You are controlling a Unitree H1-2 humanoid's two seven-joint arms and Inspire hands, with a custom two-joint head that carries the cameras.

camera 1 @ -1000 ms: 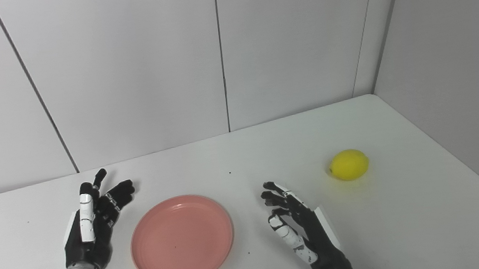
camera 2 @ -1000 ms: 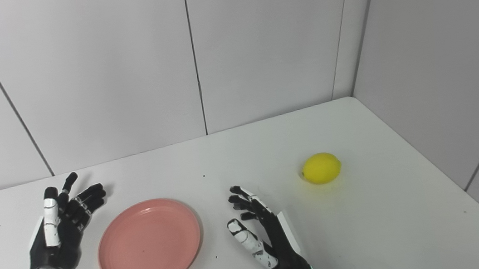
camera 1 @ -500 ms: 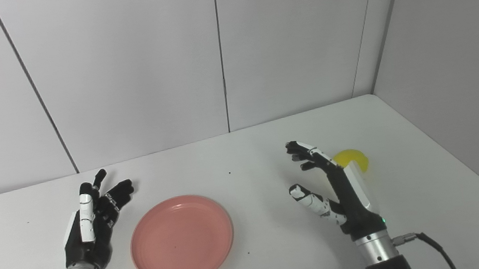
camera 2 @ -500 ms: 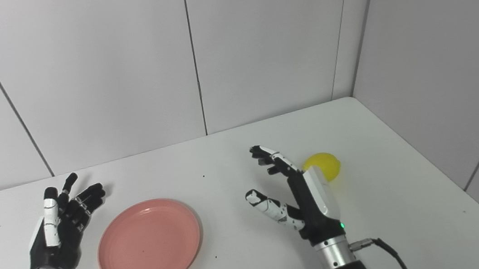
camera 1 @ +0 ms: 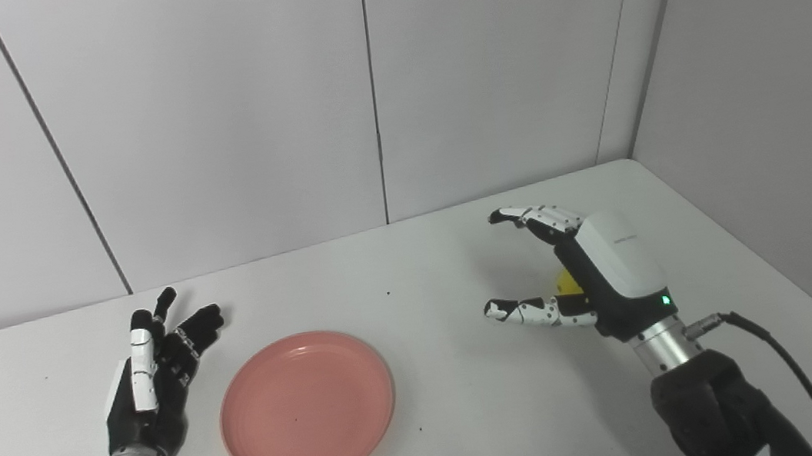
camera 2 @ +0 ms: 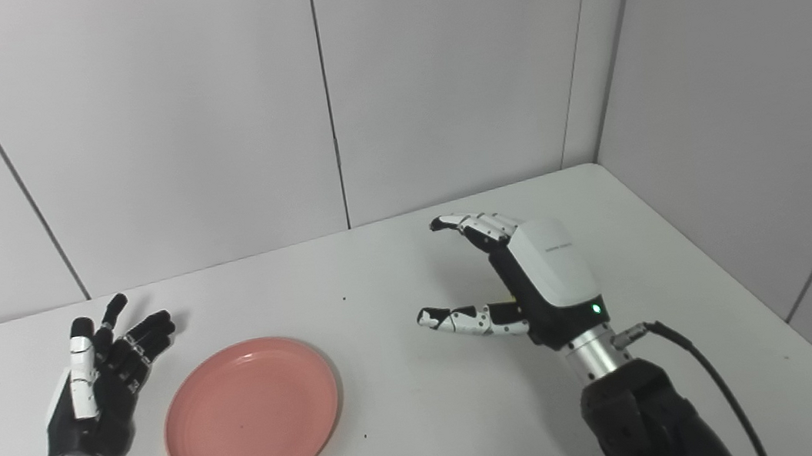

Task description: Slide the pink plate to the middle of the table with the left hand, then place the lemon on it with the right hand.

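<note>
The right hand [camera 1: 598, 274] is hovering over the lemon [camera 1: 566, 283], fingers spread, holding nothing; the pink plate [camera 1: 308, 406] is lying at its 9 o'clock.

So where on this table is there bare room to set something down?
Bare table runs along the wall behind the plate, and between plate and right hand. The far right corner is free. Only the lemon, under that hand, is crowded.

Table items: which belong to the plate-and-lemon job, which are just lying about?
Job:
- pink plate
- lemon, mostly hidden behind the right hand
- left hand, open, beside the plate
- right hand, open, over the lemon

Just there:
- table
- cable on the right arm
</note>
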